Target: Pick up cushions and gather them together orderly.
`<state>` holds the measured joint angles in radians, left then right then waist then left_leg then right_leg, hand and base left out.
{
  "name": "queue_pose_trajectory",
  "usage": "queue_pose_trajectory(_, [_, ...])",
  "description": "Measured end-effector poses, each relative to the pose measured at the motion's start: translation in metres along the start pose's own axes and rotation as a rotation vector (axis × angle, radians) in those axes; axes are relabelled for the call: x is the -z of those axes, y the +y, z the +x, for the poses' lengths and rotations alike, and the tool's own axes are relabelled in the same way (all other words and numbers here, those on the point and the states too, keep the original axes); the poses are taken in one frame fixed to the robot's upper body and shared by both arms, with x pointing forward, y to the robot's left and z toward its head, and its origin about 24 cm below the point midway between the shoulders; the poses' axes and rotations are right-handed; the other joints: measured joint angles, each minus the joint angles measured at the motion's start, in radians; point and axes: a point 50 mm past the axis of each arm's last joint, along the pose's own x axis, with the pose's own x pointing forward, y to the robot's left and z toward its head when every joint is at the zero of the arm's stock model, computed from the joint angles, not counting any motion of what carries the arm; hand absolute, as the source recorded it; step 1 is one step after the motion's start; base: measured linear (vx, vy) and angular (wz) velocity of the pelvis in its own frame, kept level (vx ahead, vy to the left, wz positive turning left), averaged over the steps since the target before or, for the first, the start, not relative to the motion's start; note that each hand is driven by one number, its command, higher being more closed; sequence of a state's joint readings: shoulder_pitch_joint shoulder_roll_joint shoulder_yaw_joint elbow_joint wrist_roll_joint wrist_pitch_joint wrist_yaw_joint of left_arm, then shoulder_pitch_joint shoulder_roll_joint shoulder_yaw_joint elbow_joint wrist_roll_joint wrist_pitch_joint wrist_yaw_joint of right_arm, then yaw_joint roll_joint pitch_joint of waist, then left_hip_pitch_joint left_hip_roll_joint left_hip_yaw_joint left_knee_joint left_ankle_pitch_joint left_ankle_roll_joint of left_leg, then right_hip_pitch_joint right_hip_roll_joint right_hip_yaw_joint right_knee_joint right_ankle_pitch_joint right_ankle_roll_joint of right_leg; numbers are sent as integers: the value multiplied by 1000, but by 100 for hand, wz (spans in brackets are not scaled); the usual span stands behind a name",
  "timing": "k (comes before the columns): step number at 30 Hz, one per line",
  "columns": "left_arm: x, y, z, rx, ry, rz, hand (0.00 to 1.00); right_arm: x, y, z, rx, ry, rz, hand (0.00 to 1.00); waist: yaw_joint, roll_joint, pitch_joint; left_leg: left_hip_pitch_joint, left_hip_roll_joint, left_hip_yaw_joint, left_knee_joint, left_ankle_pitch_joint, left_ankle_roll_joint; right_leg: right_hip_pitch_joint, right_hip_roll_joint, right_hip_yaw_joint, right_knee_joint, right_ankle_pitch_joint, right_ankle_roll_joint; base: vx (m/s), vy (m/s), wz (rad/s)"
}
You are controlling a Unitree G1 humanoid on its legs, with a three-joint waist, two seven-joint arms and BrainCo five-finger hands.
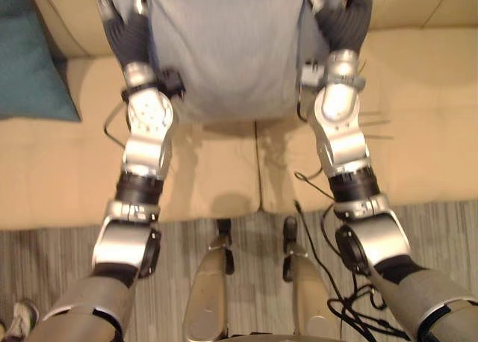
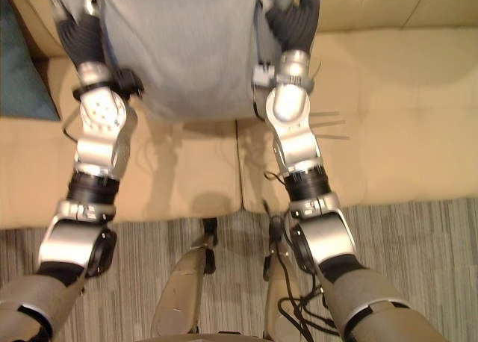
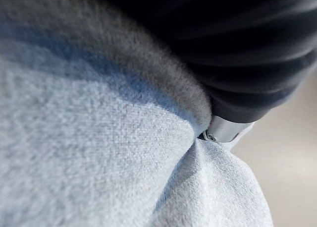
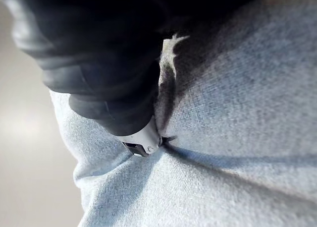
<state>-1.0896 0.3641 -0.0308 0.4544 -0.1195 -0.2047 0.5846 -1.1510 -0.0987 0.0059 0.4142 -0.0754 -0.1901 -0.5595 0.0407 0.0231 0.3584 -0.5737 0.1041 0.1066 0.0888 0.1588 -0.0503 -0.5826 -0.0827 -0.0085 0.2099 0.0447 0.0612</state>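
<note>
One grey cushion (image 1: 224, 51) is held up between the left hand (image 1: 131, 36) and the right hand (image 1: 345, 21) above the beige sofa (image 1: 418, 133). The fingers are closed on its fabric. One teal cushion (image 1: 30, 66) is seen at the sofa's left end.

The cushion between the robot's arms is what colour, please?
The cushion is plain light blue-grey, seen best in the left eye view.

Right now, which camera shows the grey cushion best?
The left eye view: the grey cushion shows its wide face between the left hand and right hand, in front of the beige sofa. The right eye view shows nearly the same; both wrist views show its fuzzy fabric very close.
</note>
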Motion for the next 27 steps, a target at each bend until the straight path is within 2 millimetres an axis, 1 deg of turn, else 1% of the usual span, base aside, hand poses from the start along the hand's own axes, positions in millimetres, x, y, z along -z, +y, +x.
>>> queue_pose_trajectory(2, [-15,-9,19,-17,-29,-6,100,-11,4,13,55,-27,4,100,-3,2,7,-45,-1,-9,-48,46,-1,-66,1,-15,8,9,-1,-96,-51,9])
queue_pose_trajectory(4, [-28,-17,31,-16,-50,-20,100,-19,4,25,95,-36,19,100,-9,3,27,-78,-1,-18,-62,65,-3,-105,0,-20,19,11,-2,-61,-28,12])
queue_pose_trajectory(5, [-42,-23,40,-15,-79,-42,100,-29,5,35,127,-55,41,100,-11,4,49,-104,-1,-20,-87,87,-6,-145,1,-22,24,15,-3,-46,-25,6])
queue_pose_trajectory(7, [-51,-26,44,-14,-98,-58,100,-37,5,40,146,-75,56,100,-12,4,61,-143,-1,-20,-92,97,-13,-190,0,-22,35,16,-3,-16,-33,1])
queue_pose_trajectory(8, [-55,-28,46,-6,-107,-70,100,-41,3,44,156,-87,59,0,-12,5,62,-187,2,-21,-92,104,-14,-234,0,-26,39,19,-5,2,-39,2])
queue_pose_trajectory(9, [-56,-29,46,-1,-107,-74,0,-42,1,45,164,-85,61,0,-12,5,62,-200,2,-22,-92,105,-14,-248,0,-28,42,19,-5,18,-42,3])
queue_pose_trajectory(11, [-56,-33,44,5,-96,-97,0,-42,-2,47,185,-74,67,0,-10,4,83,-218,8,-21,-90,105,-14,-266,0,-36,48,19,-5,35,-41,4])
queue_pose_trajectory(12, [-56,-35,43,-9,-84,-136,0,-43,-6,49,205,-79,70,0,-8,5,90,-229,10,-20,-89,105,-14,-274,0,-47,48,19,-5,52,-45,4])
queue_pose_trajectory(14, [-72,-36,47,-30,-112,-210,0,-64,-11,56,229,-153,94,0,1,5,90,-258,15,-18,-84,105,-14,-308,2,-50,65,19,-6,58,-49,1])
queue_pose_trajectory(16, [-77,-34,50,-40,-121,-232,0,-72,-14,60,234,-183,98,0,5,5,90,-271,18,-16,-77,105,-15,-319,2,-55,70,18,-6,46,-45,1])
queue_pose_trajectory(18, [-77,-31,51,-57,-116,-249,0,-75,-19,62,241,-196,91,0,4,5,90,-281,19,-16,-72,105,-15,-322,2,-64,70,18,-6,39,-42,5])
queue_pose_trajectory(21, [-77,-28,52,-46,-114,-267,0,-80,-32,68,255,-226,67,0,5,5,90,-287,20,-15,-69,104,-15,-333,0,-69,86,18,-6,18,-25,2])
queue_pose_trajectory(24, [-71,-9,55,-44,-120,-249,0,-87,-47,75,216,-248,75,0,2,5,90,-288,20,-7,-42,101,-19,-332,-4,-71,107,17,-7,-19,-19,1])
queue_pose_trajectory(26, [-70,14,58,-55,-144,-236,0,-99,-67,79,197,-301,80,0,4,4,90,-288,22,-1,-28,96,-24,-331,-5,-73,119,8,-19,-55,-35,0])
queue_pose_trajectory(27, [-69,20,59,-60,-150,-226,0,-100,-73,79,194,-308,72,0,4,4,90,-288,24,-1,-24,95,-25,-328,-5,-76,121,5,-22,-68,-43,3])
